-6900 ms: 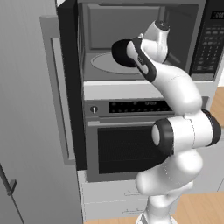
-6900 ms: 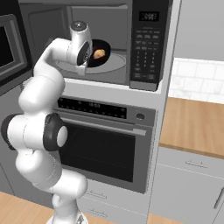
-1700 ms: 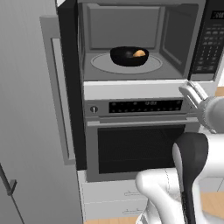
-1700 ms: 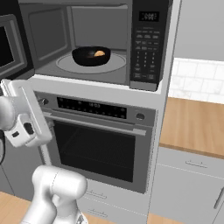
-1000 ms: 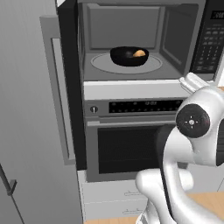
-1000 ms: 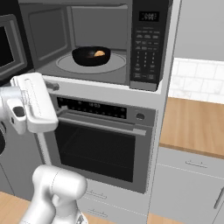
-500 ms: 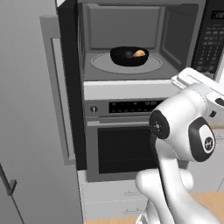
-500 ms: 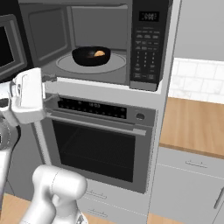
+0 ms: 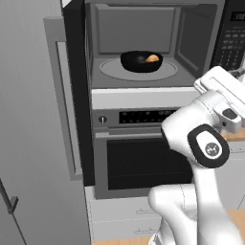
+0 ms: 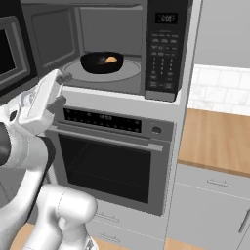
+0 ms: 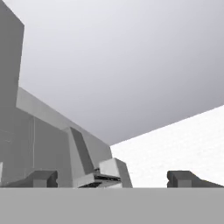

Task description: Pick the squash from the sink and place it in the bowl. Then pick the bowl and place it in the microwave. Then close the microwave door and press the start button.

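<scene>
The microwave [image 9: 143,28] stands open. On its turntable sits the black bowl [image 9: 140,61] with the orange squash [image 9: 152,58] inside; the right base view shows the same bowl [image 10: 100,62] and squash [image 10: 111,59]. The microwave door [image 9: 53,72] is swung out to the left, its window side [image 10: 10,53] facing in. My gripper [image 10: 60,91] is open and holds nothing, just below and left of the microwave's mouth, apart from the bowl. In the hand view my gripper [image 11: 113,179] has its tips spread wide. The keypad panel [image 10: 163,53] is right of the cavity. The sink is out of view.
Below the microwave sits the larger oven [image 10: 112,166] with a bar handle [image 10: 105,138]. A wooden counter [image 10: 219,141] and drawers lie to the right. A tall grey cabinet front [image 9: 24,143] stands left of the open door.
My hand left the bowl in the microwave, swung low and away from the cavity, and over the last second rose and tilted toward its lower edge. Bowl and squash stayed put.
</scene>
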